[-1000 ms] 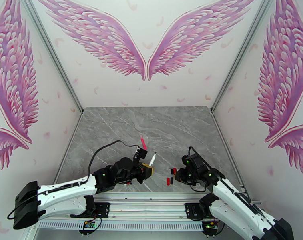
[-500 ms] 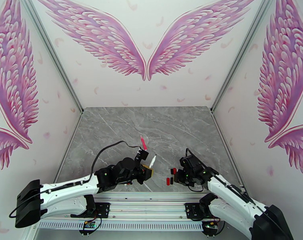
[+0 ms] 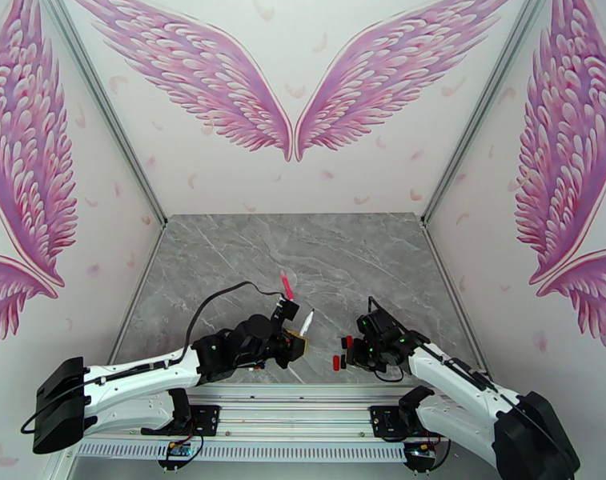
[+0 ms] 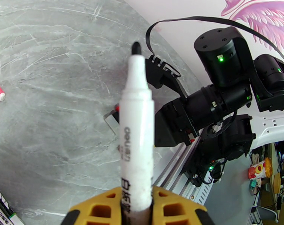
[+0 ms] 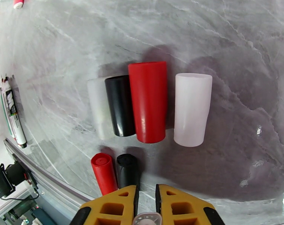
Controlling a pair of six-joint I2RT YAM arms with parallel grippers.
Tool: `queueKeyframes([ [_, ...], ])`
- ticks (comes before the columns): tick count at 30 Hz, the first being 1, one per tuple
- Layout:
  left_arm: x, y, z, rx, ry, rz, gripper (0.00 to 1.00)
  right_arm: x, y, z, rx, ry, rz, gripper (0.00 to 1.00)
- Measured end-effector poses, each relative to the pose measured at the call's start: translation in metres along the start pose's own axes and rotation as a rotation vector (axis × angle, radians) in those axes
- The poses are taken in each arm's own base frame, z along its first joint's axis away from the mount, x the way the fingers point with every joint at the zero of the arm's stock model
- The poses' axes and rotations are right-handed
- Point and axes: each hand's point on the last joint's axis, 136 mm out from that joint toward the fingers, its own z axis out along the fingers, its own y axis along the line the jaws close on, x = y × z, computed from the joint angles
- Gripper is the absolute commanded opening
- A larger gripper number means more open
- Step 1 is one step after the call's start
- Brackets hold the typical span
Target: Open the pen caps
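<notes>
L gripper [image 3: 298, 340] clamps a white marker pen [image 3: 307, 321], tip up, arm stretched low along the table's [image 3: 222, 258] near edge. R gripper [image 3: 351, 354] hangs bent over pen caps [image 3: 335, 362] by that edge, R of centre.
L wrist: jaws tight on barrel, black nib [image 4: 136, 47] bare.
R wrist: jaws near shut, pale bit [image 5: 146, 219] between, can't tell what; four caps lying, two upright.

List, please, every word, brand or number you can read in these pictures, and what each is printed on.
"deli": lengthwise on the white barrel of the pen clamped in the left gripper.
Chinese characters below it: partly hidden by the fingers, unreadable.
Print on the pens lying at the table edge: too small and blurred.
</notes>
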Motion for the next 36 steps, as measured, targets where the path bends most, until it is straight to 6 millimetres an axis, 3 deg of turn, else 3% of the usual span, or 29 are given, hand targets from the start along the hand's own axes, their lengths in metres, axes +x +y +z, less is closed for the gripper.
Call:
queueKeyframes([
  [27,0.0075,-0.0034,0.0093,0.008,0.041,0.01,0.01,-0.0019,-0.0019,0.0069,0.014,0.012,-0.01,0.31],
  [36,0.0075,-0.003,0.0094,0.003,0.039,0.011,0.01,-0.0039,0.0048,-0.0017,-0.015,-0.019,-0.029,0.36],
])
